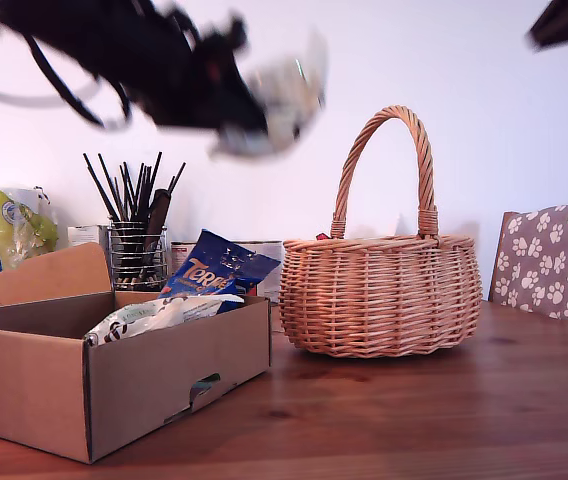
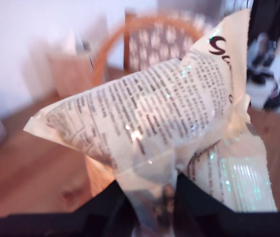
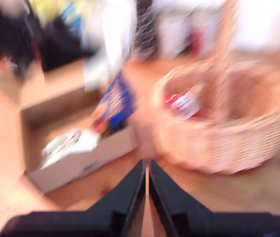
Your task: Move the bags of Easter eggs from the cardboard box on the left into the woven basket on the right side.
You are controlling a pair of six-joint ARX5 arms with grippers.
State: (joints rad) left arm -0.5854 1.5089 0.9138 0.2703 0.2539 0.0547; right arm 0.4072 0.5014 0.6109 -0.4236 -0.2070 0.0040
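Crinkly white bag is pinched by one thin edge in my first gripper, high above the cardboard box, short of the woven basket; it could slip. My second gripper is closed, empty.

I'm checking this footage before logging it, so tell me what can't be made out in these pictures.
- Basket contents: exterior view, wall hides them; second wrist view shows only a red-and-white smear.
- First claw: exterior view, motion blur; the pale bag it holds covers the scene in its wrist view.
- Bags in the box: exterior view, front wall hides how many.
- Second arm: cut off at exterior view's top right.
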